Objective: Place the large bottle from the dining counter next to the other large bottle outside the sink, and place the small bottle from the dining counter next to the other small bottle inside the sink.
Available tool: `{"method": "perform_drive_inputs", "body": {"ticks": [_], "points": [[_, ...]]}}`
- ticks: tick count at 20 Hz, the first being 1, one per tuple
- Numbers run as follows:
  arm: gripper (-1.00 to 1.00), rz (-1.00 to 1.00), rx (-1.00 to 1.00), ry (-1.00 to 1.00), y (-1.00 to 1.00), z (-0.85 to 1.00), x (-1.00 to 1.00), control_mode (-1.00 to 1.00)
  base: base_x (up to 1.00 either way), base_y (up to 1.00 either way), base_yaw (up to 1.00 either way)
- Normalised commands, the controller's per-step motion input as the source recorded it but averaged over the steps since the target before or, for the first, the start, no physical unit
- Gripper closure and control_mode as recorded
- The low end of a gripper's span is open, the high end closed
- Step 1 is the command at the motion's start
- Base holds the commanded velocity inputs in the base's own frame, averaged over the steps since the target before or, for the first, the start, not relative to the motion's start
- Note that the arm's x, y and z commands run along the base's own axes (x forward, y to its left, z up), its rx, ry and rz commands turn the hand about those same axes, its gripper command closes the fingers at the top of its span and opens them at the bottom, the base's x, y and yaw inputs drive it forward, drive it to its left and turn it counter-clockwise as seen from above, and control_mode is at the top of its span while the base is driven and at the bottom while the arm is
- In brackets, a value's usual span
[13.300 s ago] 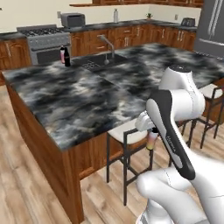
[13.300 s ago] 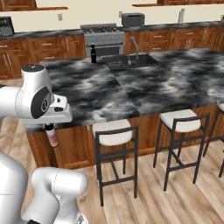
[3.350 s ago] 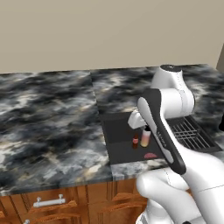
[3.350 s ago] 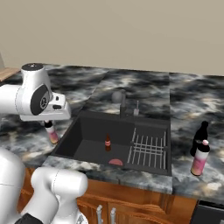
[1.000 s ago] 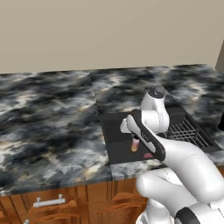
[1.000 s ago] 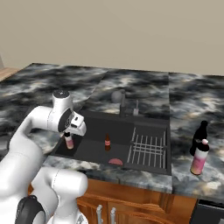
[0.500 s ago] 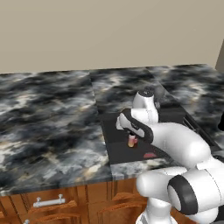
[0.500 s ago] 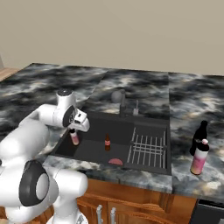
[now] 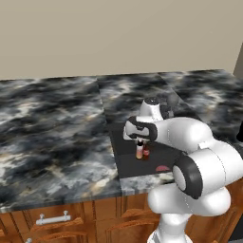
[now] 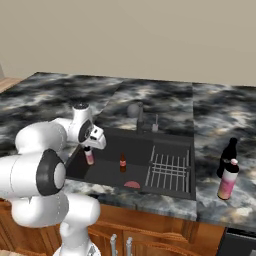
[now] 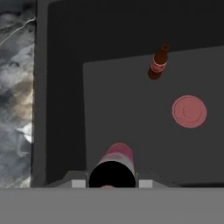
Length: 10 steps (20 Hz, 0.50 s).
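A black-and-grey marbled counter (image 10: 45, 95) runs under a plain beige wall, with a dark sink (image 10: 105, 172) sunk into it. Over the sink's left part the small pale pink-orange bottle (image 10: 89, 156) hangs upright, dark cap up, clamped near the top by the gripper (image 10: 88, 148); in the hand view the bottle's cap (image 11: 112, 176) sits between the finger tips, its body pointing down at the basin floor. The small red bottle (image 10: 122, 162) stands upright on the sink floor, near the held one but apart from it. A pink round disc (image 10: 132, 184) lies on the floor nearby, and a wire rack (image 10: 169, 170) sits in the sink's right part. On the counter right of the sink, the pink large bottle (image 10: 228, 180) stands just beside the black bottle (image 10: 227, 157)
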Motion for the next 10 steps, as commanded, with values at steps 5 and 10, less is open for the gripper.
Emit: {"method": "perform_drive_inputs", "body": {"ticks": [5,10], "points": [[1.00,-0.01,0.00,0.00,0.00,-0.48,0.40,-1.00,0.00,0.00,0.00],[1.00,-0.02,0.00,0.00,0.00,-0.55,0.08,-1.00,0.00,0.00,0.00]]}}
